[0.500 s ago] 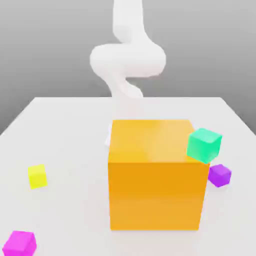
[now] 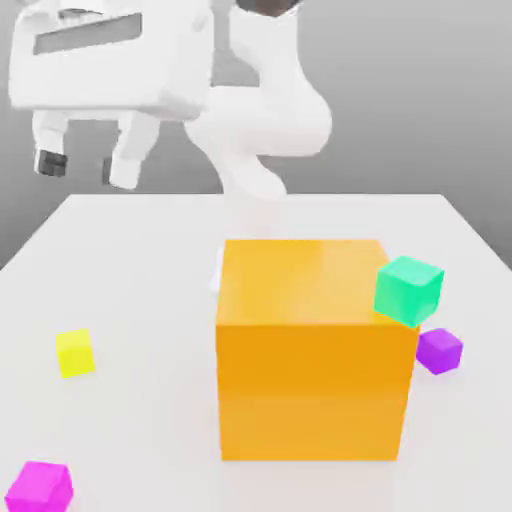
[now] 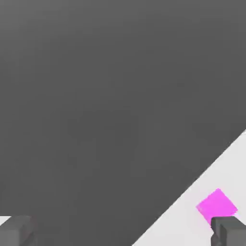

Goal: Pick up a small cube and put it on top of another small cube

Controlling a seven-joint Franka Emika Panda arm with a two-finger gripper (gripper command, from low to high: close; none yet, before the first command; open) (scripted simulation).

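Observation:
The small cube (image 2: 38, 487), bright magenta, lies on the white table (image 2: 150, 280) near the front corner on the exterior view's left. It also shows in the hand view as a small cube (image 3: 217, 205) beside one dark fingertip (image 3: 229, 231). Another small cube (image 2: 408, 290), teal-green, sits at the upper right corner of the big orange block (image 2: 310, 350); I cannot tell whether it rests on the block or stands behind it. My gripper (image 2: 88, 165) hangs high over the table's far left, open, with nothing between its fingers (image 2: 50, 160).
A yellow small cube (image 2: 75, 352) lies left of the orange block. A violet-purple small cube (image 2: 439, 350) lies at the block's right side, below the teal cube. The white arm (image 2: 265, 120) rises behind the block. The table edge (image 3: 192, 211) crosses the hand view.
My hand has come into the exterior view at the upper left, where only the arm's upper links showed before. None of the cubes has moved.

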